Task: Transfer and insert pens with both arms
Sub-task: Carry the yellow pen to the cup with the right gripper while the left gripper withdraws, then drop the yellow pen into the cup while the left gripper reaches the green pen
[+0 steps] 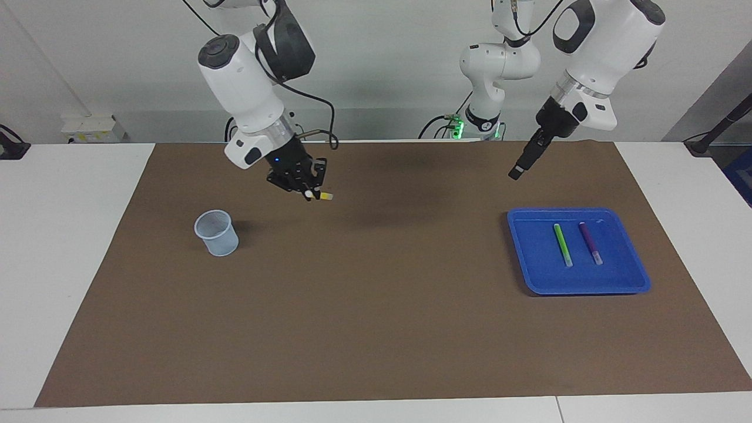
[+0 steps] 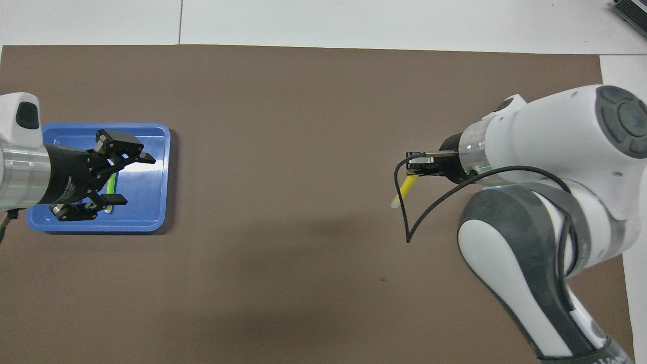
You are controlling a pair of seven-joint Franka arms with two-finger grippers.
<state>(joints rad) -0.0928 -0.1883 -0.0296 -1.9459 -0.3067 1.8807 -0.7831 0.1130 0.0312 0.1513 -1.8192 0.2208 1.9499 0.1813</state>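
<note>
Facing view: clear plastic cup (image 1: pixel 217 232) empty, standing on brown mat (image 1: pixel 376 305) of the surface toward the right arm's end. Right gripper (image 1: pixel 310 194) clamped on yellow pen (image 1: pixel 325 196), airborne over mat beside cup. Blue tray (image 1: pixel 578 251) holds green pen (image 1: pixel 562 244) and purple pen (image 1: pixel 590 242), side by side. Left gripper (image 1: pixel 517 173) fingers apart, empty, raised over the mat near the tray. Overhead view: left gripper (image 2: pixel 117 178) covers most of green pen, purple pen hidden; cup hidden under right arm.

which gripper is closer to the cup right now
Right. The right gripper, holding the yellow pen, hangs beside the cup; the left gripper is up by the blue tray.
</note>
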